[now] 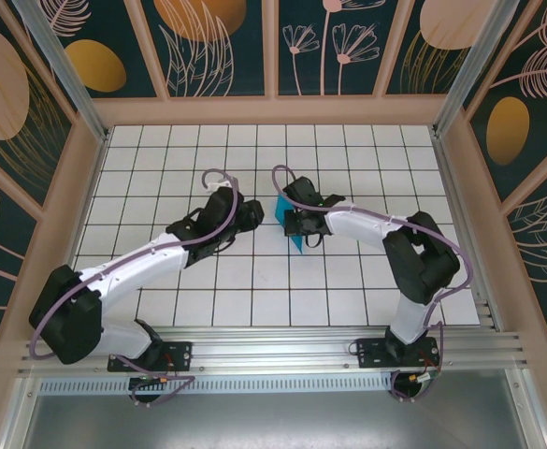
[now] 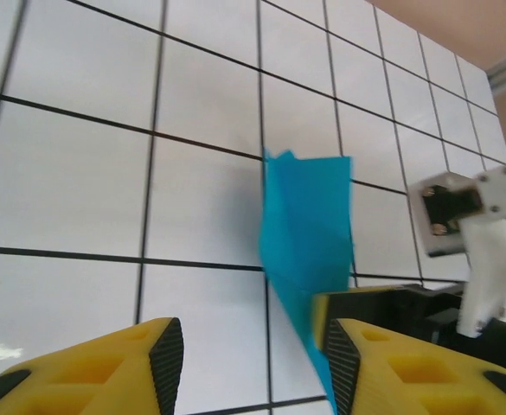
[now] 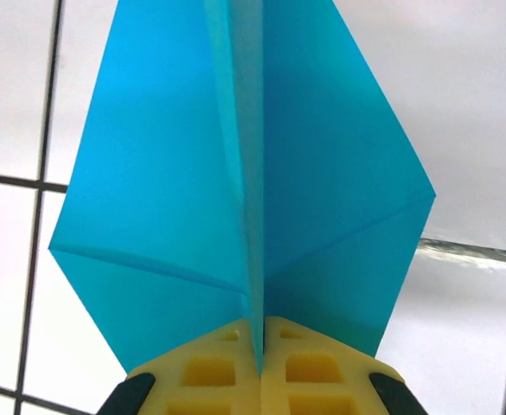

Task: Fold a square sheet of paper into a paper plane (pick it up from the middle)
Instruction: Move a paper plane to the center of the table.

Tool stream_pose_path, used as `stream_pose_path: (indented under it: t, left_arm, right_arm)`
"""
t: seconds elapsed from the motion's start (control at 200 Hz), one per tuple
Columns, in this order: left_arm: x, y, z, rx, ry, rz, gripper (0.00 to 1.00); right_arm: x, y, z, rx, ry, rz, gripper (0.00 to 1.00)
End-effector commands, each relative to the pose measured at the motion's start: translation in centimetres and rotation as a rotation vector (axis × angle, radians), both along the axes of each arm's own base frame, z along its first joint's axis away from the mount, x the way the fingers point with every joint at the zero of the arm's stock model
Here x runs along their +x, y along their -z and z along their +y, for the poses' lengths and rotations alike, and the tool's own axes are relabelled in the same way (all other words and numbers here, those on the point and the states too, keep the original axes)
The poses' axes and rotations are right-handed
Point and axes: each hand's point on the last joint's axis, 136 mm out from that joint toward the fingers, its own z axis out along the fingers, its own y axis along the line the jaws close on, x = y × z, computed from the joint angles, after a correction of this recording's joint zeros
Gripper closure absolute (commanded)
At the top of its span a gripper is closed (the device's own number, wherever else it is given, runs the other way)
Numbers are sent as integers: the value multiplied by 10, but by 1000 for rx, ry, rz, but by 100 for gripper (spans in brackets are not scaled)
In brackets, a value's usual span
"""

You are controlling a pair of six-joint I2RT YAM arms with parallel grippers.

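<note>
right gripper [image 3: 259, 344] clamped on the centre crease of the paper plane [image 3: 322, 199] mid-desk [image 1: 254, 299], left gripper [image 2: 253, 356] open alongside; thin, floppy, creases easily, so hold the crease.

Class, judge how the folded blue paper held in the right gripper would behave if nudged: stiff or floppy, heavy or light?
Probably very light: the blue paper juts unsagging from the right gripper, pinched at one end only. Its creases likely stiffen it somewhat, yet a nudge should bend the thin flaps easily.
</note>
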Motion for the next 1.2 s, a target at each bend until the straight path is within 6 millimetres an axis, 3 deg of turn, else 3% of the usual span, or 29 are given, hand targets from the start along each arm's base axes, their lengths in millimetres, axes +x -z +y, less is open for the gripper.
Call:
stream_pose_path:
  t: [0.0,0.355,0.48,0.791,1.021,1.196]
  left_arm:
    - [1,5,20,27,-88,-22,49]
    - [-4,16,26,42,-96,-3,49]
    - [-3,17,26,48,-96,-3,49]
    - [-2,18,24,47,-94,4,49]
    - [-1,21,24,53,-95,9,49]
    - [0,19,31,82,-119,-7,49]
  right_arm:
    - [-1,12,-10,-81,101,33,94]
    - [-13,57,-11,-132,142,139,91]
    - [-16,63,-13,-142,138,152,89]
    - [-3,22,-4,-116,122,72,82]
    - [-4,6,6,-90,89,51,73]
    - [-2,-34,15,-40,64,-45,64]
